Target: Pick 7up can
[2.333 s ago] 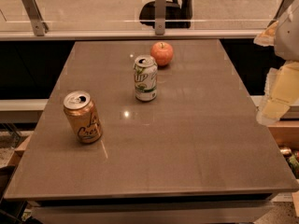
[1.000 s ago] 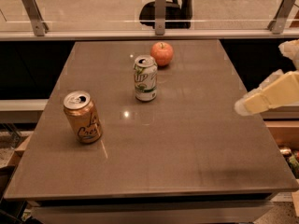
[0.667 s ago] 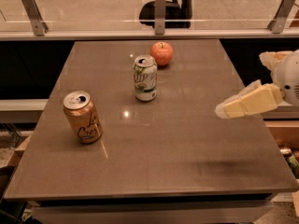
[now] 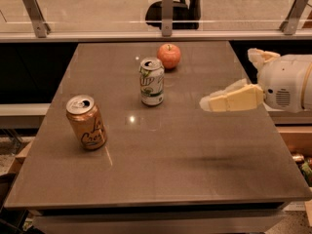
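The 7up can (image 4: 152, 81), white-silver with green lettering and an opened silver top, stands upright on the brown table (image 4: 161, 150) at centre back. My gripper (image 4: 228, 82) comes in from the right edge, above the table, well to the right of the can and level with it. It is open and empty. One cream finger (image 4: 231, 99) points left toward the can; the other (image 4: 261, 57) shows behind it.
An orange-gold can (image 4: 87, 122) with script lettering stands at the table's left. A red apple (image 4: 168, 56) sits just behind and right of the 7up can. A glass railing with metal posts (image 4: 167, 13) runs behind the table.
My gripper has moved left from the right edge, out over the table toward the 7up can. The cans and the apple have not moved.
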